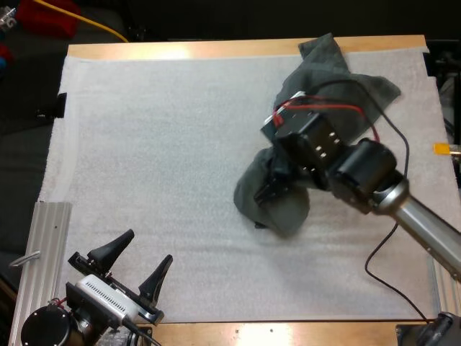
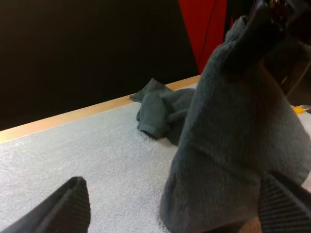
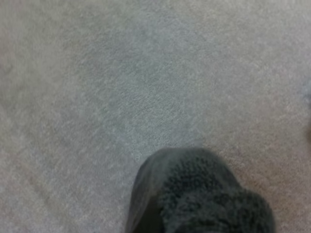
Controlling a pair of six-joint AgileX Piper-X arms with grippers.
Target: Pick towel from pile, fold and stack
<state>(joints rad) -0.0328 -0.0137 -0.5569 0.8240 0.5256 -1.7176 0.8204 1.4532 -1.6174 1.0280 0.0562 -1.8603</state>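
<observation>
Right of centre on the white mat [image 1: 166, 144], the right hand [image 1: 268, 189] has a dark grey-green towel pinched between its fingers. This lifted towel [image 1: 284, 209] hangs off the hand with its long axis running up and down. The gathered top is at the fingers and the wider lower end is down at the mat. From the left wrist view the lifted towel [image 2: 233, 145] stands like a tall cone, narrow at the top where the right hand grips it. Up close in the right wrist view, a bunched fold of the towel [image 3: 194, 194] hangs over bare mat.

Behind it, at the far right side of the tabletop [image 1: 216, 49], lies the crumpled towel [image 1: 338, 76]. One corner points at the far edge and another flap spreads out to the right. Its near part is hidden under the right arm.

Over at the near left corner, the left hand [image 1: 138, 261] sits well apart from both towels. Its two black fingers [image 2: 65, 208] are spread wide and holding nothing, aimed across the mat toward the lifted towel.
</observation>
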